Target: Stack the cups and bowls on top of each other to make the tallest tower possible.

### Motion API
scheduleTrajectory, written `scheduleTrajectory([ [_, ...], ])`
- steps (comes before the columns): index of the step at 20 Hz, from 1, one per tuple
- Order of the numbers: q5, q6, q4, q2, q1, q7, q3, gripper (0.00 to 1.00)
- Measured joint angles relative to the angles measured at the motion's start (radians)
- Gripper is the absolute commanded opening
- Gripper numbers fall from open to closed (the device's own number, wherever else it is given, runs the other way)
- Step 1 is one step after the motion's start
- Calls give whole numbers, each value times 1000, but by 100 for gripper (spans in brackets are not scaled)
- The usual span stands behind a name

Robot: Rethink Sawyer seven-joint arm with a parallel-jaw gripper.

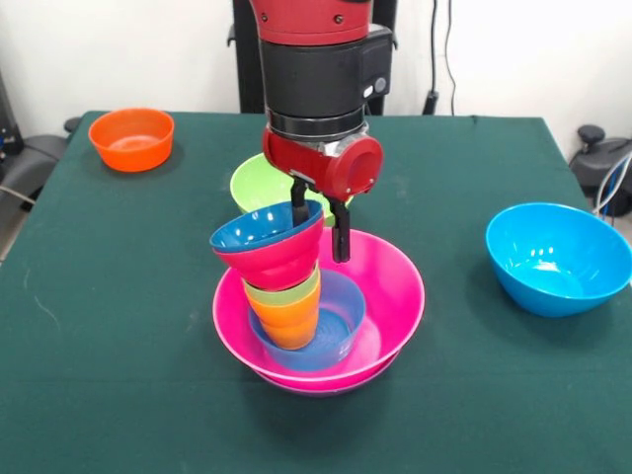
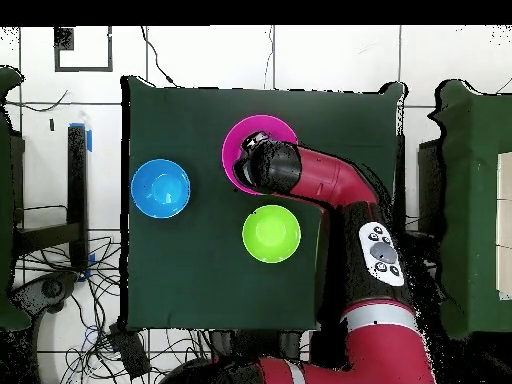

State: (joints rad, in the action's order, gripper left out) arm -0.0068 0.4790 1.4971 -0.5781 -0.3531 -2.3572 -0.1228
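The tower stands mid-table: a wide pink bowl [image 1: 400, 286] [image 2: 238, 132] sits on a purple bowl whose edge [image 1: 336, 386] shows just below it. Inside lie a light-blue small bowl [image 1: 341, 321], the orange cup [image 1: 288, 324], the light green cup [image 1: 286, 291], a red bowl [image 1: 276, 259] and a dark-blue bowl [image 1: 259, 230] nested in the red one. The upper pile leans left. My gripper [image 1: 320, 227] is open, with one finger inside the dark-blue bowl and the other outside the red bowl's right rim. In the overhead view the arm [image 2: 300, 175] hides the gripper.
A lime green bowl [image 1: 259, 181] [image 2: 271, 233] stands just behind the tower. A sky-blue large bowl [image 1: 558, 259] [image 2: 160, 188] sits at the right of the front view. A small orange bowl [image 1: 131, 138] is at the far left corner.
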Motion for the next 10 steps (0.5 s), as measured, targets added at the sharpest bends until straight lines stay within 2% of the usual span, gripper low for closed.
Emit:
scheduleTrajectory([
  [10,0,33,-8,-19,28,0,53,100],
])
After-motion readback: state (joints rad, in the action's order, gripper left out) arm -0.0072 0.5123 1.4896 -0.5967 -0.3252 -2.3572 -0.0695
